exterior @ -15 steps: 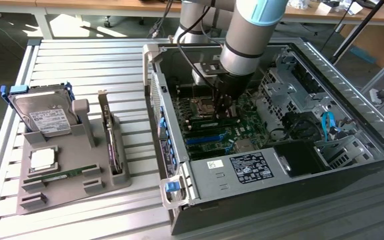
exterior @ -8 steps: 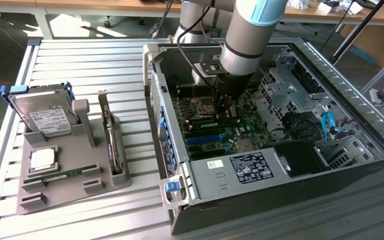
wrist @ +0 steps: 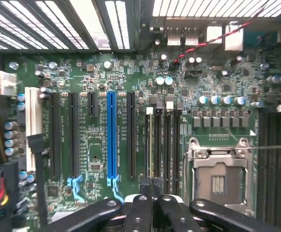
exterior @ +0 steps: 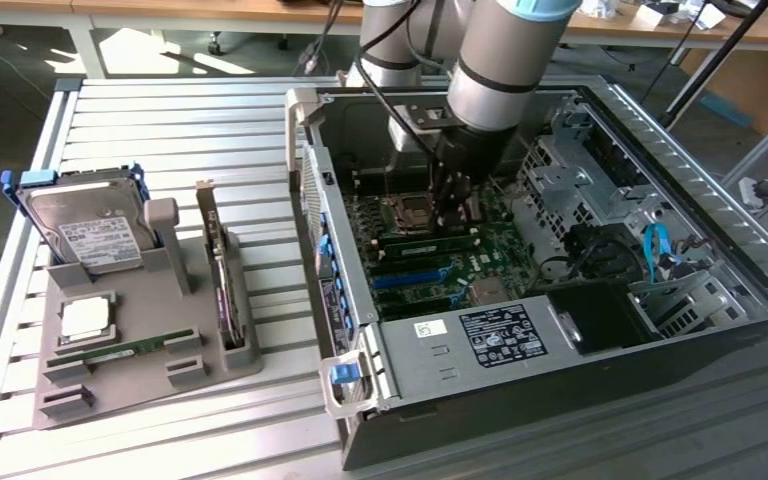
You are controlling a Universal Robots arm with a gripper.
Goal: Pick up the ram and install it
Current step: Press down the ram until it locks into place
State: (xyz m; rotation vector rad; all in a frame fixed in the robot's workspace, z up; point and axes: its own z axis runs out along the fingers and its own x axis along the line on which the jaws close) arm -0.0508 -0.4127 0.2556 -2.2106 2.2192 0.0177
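Observation:
My gripper [exterior: 447,215] reaches down inside the open computer case [exterior: 357,400], over the motherboard's memory slots. In the wrist view its fingers [wrist: 145,186] are pressed together with nothing visible between them, the gripper [wrist: 152,186] standing right over the end of the memory slots. One ram [wrist: 149,145] stands edge-on in the slot under the tips; the exterior view shows it as a green strip [exterior: 427,243] beside the gripper. I cannot tell whether the tips touch it. Another ram [exterior: 124,350] lies on the grey holder at the exterior view's left.
The grey holder [exterior: 211,365] also carries a silver hard drive [exterior: 91,235], a dark expansion card [exterior: 224,290] and a small square chip [exterior: 84,318]. On the motherboard, a CPU socket [wrist: 220,179] sits beside the memory slots, and a blue slot [wrist: 111,135] lies on the other side. Drive cages [exterior: 584,180] line the case.

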